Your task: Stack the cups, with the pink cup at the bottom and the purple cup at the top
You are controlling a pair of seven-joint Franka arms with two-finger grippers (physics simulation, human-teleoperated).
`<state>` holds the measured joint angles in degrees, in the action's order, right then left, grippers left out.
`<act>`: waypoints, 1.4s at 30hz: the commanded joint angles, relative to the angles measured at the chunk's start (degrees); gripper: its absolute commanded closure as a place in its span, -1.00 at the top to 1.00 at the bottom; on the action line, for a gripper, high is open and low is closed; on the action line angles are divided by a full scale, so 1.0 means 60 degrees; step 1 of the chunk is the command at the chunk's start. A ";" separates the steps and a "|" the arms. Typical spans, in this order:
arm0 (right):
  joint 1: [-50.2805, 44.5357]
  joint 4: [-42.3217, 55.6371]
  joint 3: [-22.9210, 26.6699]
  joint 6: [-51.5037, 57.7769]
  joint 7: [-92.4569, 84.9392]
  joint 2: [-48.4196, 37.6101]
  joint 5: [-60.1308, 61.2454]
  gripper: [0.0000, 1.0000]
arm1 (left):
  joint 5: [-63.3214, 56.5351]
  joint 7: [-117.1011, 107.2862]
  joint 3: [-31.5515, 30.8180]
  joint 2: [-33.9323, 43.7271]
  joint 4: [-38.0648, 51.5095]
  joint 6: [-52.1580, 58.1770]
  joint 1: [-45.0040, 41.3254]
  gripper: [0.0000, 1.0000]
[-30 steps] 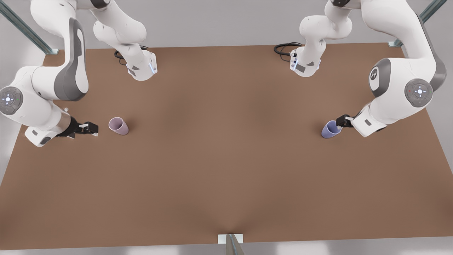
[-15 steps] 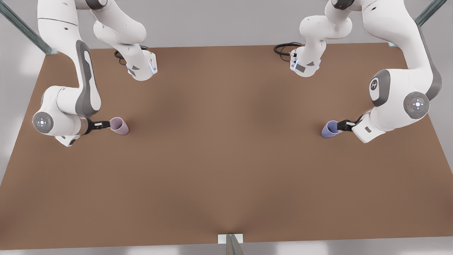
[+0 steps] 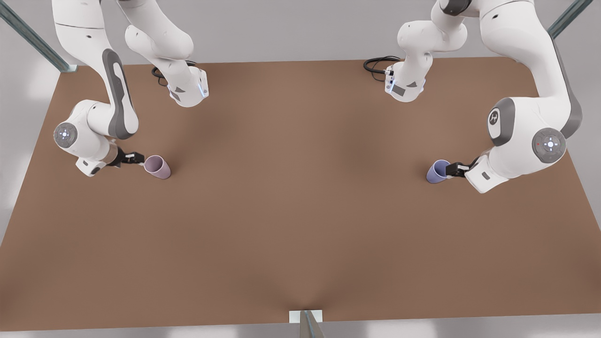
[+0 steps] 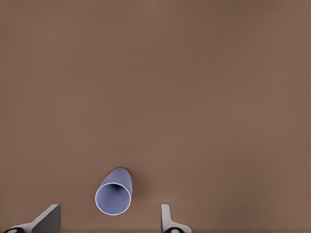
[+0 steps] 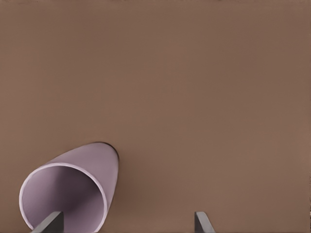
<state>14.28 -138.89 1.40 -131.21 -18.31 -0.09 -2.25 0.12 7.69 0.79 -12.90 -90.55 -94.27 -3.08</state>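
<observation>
Purple cup (image 4: pixel 113 196) mouth faces spread left tool (image 4: pixel 107 219); right tool (image 5: pixel 127 222) spread at pink cup (image 5: pixel 73 191).

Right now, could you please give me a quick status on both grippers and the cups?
Left gripper open at purple cup. Right gripper open at pink cup. Cups upright, far apart, unstacked. Table between them bare.

Pink cup (image 5: pixel 73 189) rim — partly behind one finger (image 5: pixel 48 224), cut by the right wrist view's edge.
</observation>
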 commanded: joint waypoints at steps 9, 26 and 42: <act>-0.1281 0.0004 -0.0058 -0.1189 -0.0508 0.0440 0.0024 1.00 | -0.0005 0.0066 0.0014 -0.0076 0.0019 -0.0095 0.0015 1.00; -0.1281 0.0414 -0.0043 -0.1043 -0.0611 0.0674 0.0039 1.00 | -0.0005 0.0066 0.0014 -0.0120 0.0019 -0.0197 0.0015 1.00; -0.0988 -0.0259 -0.0014 -0.1057 -0.0728 0.0528 0.0039 1.00 | -0.0005 0.0051 0.0014 -0.0149 0.0004 -0.0109 0.0000 1.00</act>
<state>8.08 -140.19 1.33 -137.52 -21.31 3.09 -2.14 0.13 8.05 0.88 -13.86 -90.53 -95.18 -3.08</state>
